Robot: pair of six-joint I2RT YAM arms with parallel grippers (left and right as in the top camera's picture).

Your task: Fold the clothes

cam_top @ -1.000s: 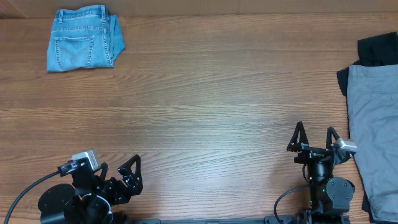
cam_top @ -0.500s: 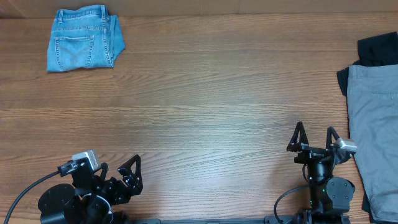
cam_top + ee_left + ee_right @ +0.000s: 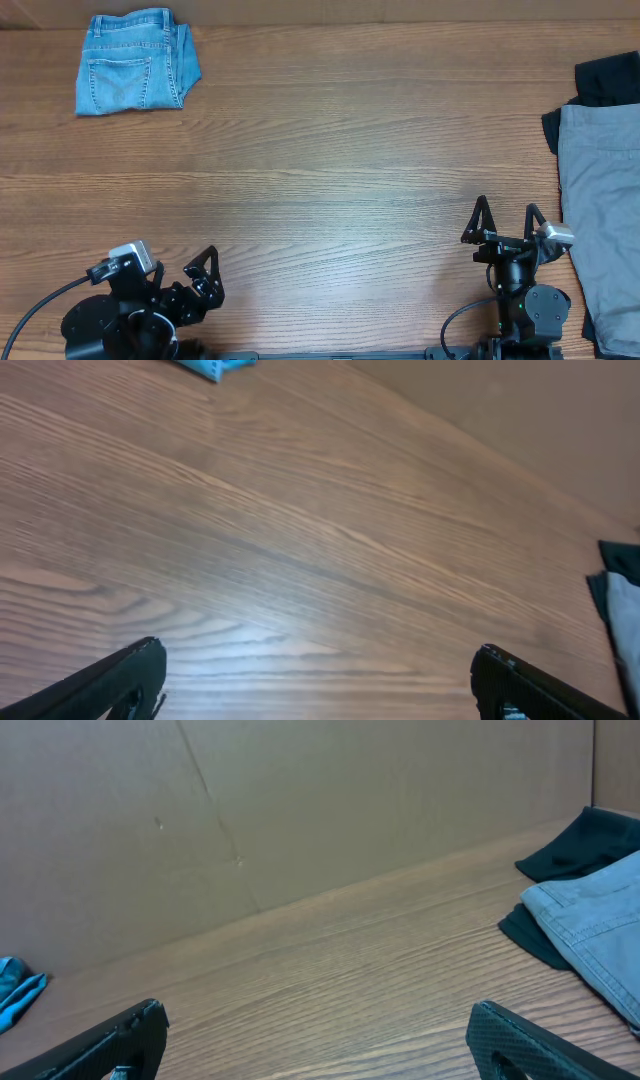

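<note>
The light-blue denim jeans lie folded at the table's far left corner, a back pocket facing up; a blue sliver of them shows in the left wrist view and the right wrist view. The grey trousers lie along the right edge, over a black garment; both show in the right wrist view, grey and black. My left gripper is open and empty at the front left. My right gripper is open and empty at the front right, just left of the grey trousers.
The wooden table spans the view between the jeans and the grey trousers. A brown cardboard wall stands along the far edge. The arm bases sit at the front edge.
My left gripper has shifted slightly left and turned a little. The right arm and the clothes have not moved.
</note>
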